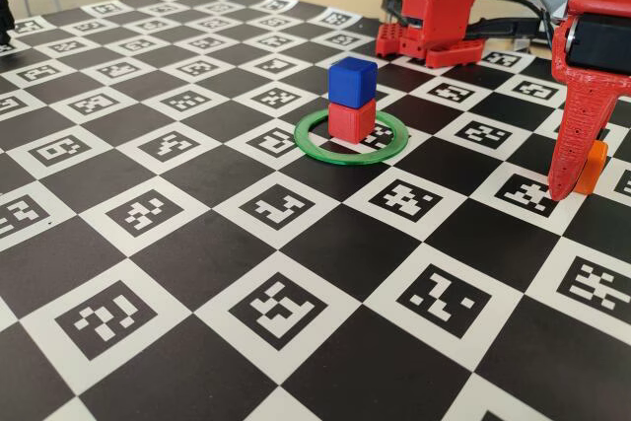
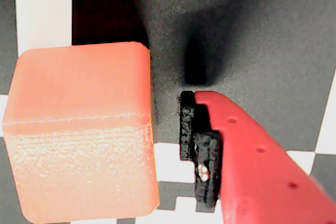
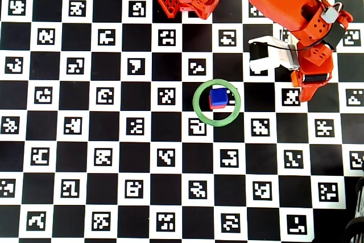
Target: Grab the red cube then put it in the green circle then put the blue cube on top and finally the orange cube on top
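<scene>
Fixed view: the orange cube (image 1: 593, 167) sits on the bench well to the right of the green circle (image 1: 351, 136), half hidden behind one red finger of the tool (image 1: 575, 179), whose tip is down at the bench. The blue cube (image 1: 352, 81) stands on the red cube (image 1: 351, 119) inside the ring, so by my reading only the orange one is left to fetch.

Wrist view: the orange cube (image 2: 81, 132) lies left of the one visible finger, a narrow gap between them, not touching. A cube has no long axis; its near face looks roughly square to the finger's black pad. The second finger is out of frame, so I cannot tell whether the tool is spread or shut.

Overhead view: the tool (image 3: 310, 86) is right of the green circle (image 3: 216, 102); the orange cube is hidden under it.
</scene>
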